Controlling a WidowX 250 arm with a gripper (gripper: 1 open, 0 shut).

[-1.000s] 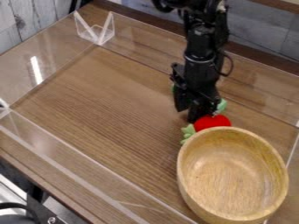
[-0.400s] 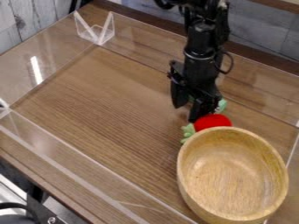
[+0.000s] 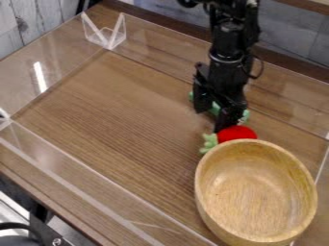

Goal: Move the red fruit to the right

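The red fruit is small and round, with green leaves on its left end. It lies on the wooden table right against the far rim of the wooden bowl. My gripper hangs just above and behind the fruit, pointing straight down. Its fingers are open and nothing is between them.
A clear acrylic wall runs round the wooden table. A small clear stand sits at the back left corner. The large bowl fills the front right part of the table.
The gripper has shifted slightly right and up. The fruit stays by the bowl's rim.
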